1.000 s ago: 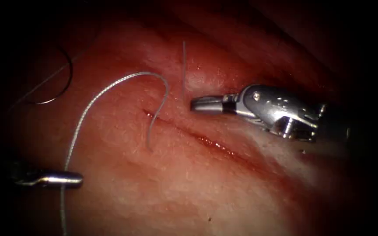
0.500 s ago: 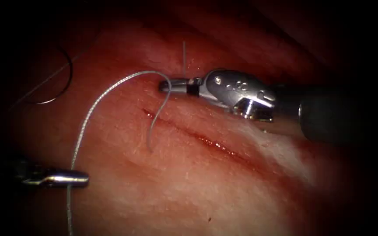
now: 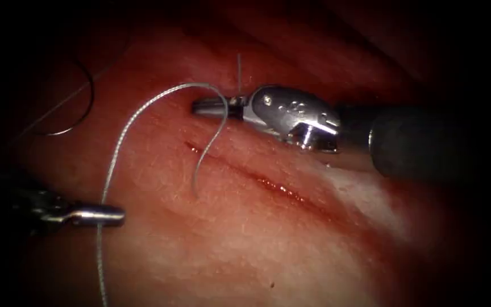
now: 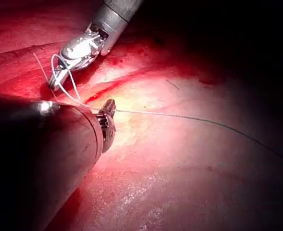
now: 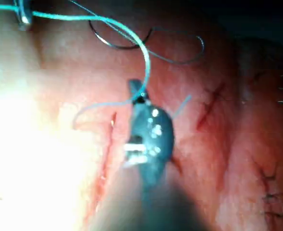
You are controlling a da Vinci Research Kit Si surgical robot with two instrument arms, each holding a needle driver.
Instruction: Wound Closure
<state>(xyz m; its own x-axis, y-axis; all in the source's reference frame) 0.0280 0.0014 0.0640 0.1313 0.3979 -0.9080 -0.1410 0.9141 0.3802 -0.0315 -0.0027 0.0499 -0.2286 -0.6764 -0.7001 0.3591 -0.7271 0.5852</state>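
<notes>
Right tool (image 3: pixel 208 106) has moved left since a second ago, tip now under the thread (image 3: pixel 121 132) loop above the cut (image 3: pixel 257 179); jaws look together, holding nothing I can confirm. Left tool (image 3: pixel 100 215) has come up and right, clamped on the thread, left of the cut. Needle (image 3: pixel 80 108) lies free far left, half in shadow; right wrist view shows its curve (image 5: pixel 117 42) better. One needle, two tools; a short thread end (image 3: pixel 238 73) stands from the tissue (image 3: pixel 245 250).
</notes>
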